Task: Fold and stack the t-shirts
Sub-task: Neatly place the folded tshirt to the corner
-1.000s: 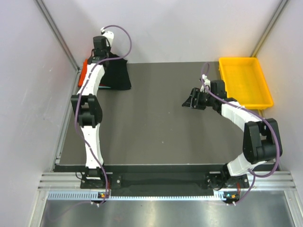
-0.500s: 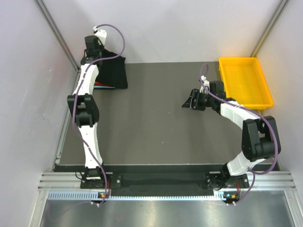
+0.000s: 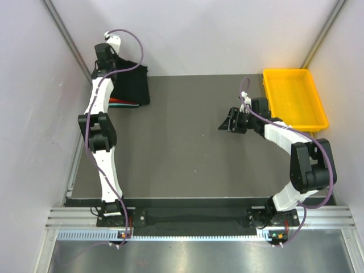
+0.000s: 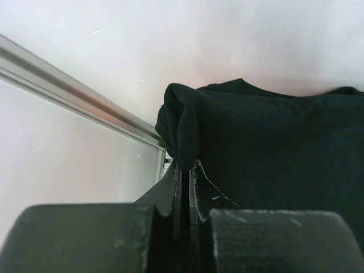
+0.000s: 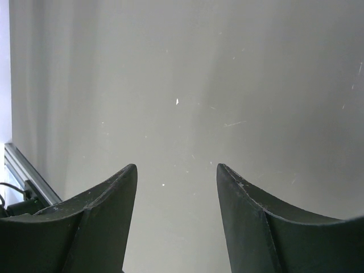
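Note:
The black t-shirt (image 3: 133, 85) lies bunched at the table's far left corner, on top of a folded orange-red t-shirt (image 3: 116, 100) of which only a thin edge shows. A thin teal edge shows under the orange-red one. My left gripper (image 3: 120, 66) reaches over that corner and is shut on a fold of the black t-shirt (image 4: 267, 148), pinched between the fingertips of the left gripper (image 4: 186, 166). The right gripper (image 3: 228, 121) hovers over the bare table right of centre. In the right wrist view the right gripper (image 5: 176, 166) stands open with only tabletop between its fingers.
An empty yellow tray (image 3: 296, 99) sits at the far right corner of the dark table (image 3: 182, 153). White walls enclose the table on three sides. An aluminium post (image 4: 79, 99) runs down the left wall beside the shirts.
The left arm has drawn back and to the left, pulling the black t-shirt further into the far left corner over the orange-red one. The right arm has stayed still.

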`<state>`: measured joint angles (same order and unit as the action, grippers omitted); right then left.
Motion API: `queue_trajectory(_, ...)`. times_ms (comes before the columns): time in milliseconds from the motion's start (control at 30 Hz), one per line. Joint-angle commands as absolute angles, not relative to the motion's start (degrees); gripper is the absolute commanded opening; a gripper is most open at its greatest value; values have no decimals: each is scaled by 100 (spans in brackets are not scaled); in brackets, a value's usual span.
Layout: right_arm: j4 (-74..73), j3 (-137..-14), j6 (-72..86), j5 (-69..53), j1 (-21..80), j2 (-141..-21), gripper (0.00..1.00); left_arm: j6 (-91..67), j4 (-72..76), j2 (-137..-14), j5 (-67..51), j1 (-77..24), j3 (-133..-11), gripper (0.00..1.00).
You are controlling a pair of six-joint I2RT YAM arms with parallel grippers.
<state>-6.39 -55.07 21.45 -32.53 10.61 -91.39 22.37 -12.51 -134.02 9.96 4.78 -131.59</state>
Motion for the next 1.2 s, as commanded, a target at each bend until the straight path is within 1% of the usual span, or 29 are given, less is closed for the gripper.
queue_trajectory(0,-413,-5572,2021,-3234,1011,-9167,59,2206,-387,-13526,1151,659,-13474,0)
queue_trajectory(200,-431,-5607,2004,-3226,1019,-9220,59,2083,-123,-13965,1160,800,-13736,0)
queue_trajectory(333,-431,-5616,2004,-3182,1011,-9237,59,2110,237,-14194,1511,844,-13799,0)
queue_trajectory(500,-431,-5686,1995,-3164,1011,-9334,59,1837,465,-14343,1485,993,-13852,0)
queue_trajectory(833,-404,-5651,1995,-3085,1011,-9185,59,1670,878,-14379,1003,1213,-13746,0)
queue_trajectory(1133,-387,-5695,2013,-3085,1011,-9264,59,1705,984,-14467,923,1231,-13588,0)
queue_trajectory(1167,-387,-5687,2013,-3085,1002,-9264,59,1679,1071,-14441,992,1230,-13536,4)
